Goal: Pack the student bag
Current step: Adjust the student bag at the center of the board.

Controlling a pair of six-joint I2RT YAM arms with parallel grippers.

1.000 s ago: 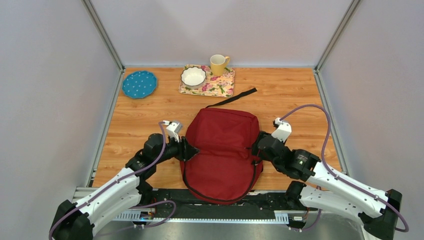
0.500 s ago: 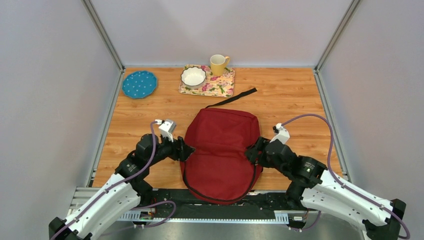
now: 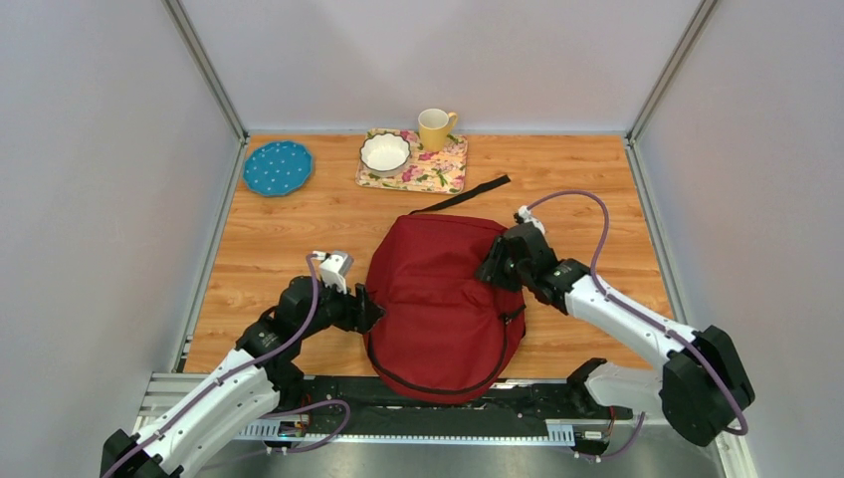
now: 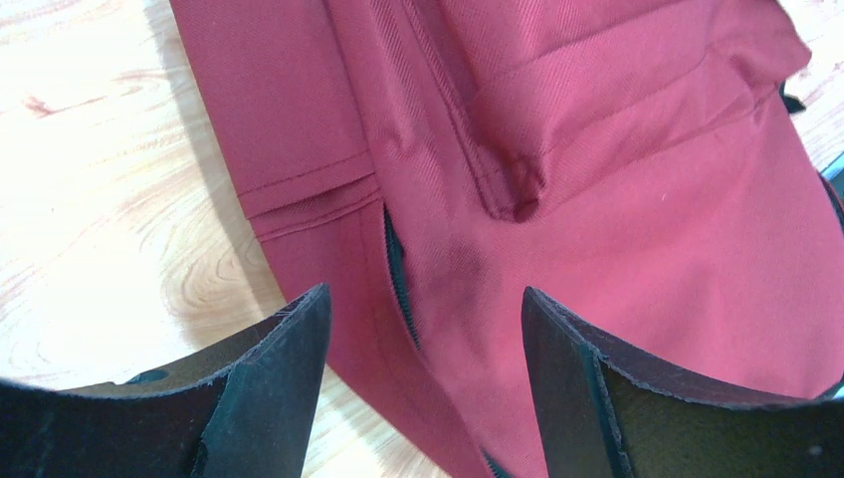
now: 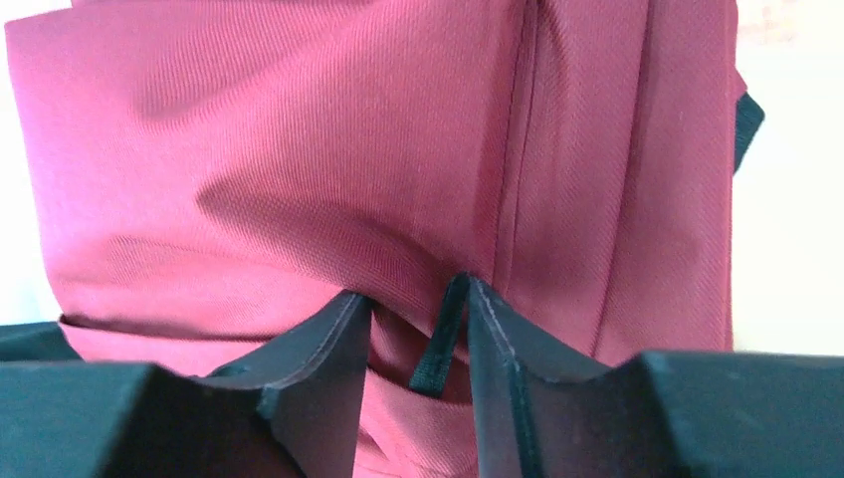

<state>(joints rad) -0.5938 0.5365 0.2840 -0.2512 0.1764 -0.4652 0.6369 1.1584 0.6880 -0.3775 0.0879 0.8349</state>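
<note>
Top external view: the big red student bag (image 3: pixel 443 299) lies flat on the wooden table (image 3: pixel 597 179), in the lower middle of the frame. The left jaws (image 3: pixel 364 304) are at the bag's left edge. The right jaws (image 3: pixel 490 267) are at the bag's upper right corner. A black strap (image 3: pixel 468 193) sticks out from the top of the bag. Near the top of the frame sits a blue plate (image 3: pixel 278 167). Next to it is a flowery mat (image 3: pixel 443 171) with a white bowl (image 3: pixel 384 152) on it and a yellow mug (image 3: pixel 434 128) at its upper edge. All of these are well apart from the bag.

In the left wrist view the left jaws stand wide apart and hold nothing. Red cloth and a black zipper (image 4: pixel 398 274) show between them.

In the right wrist view the right jaws are close together. They are still closing, with the bag's red cloth and a thin black strip (image 5: pixel 438 344) showing between them.
</note>
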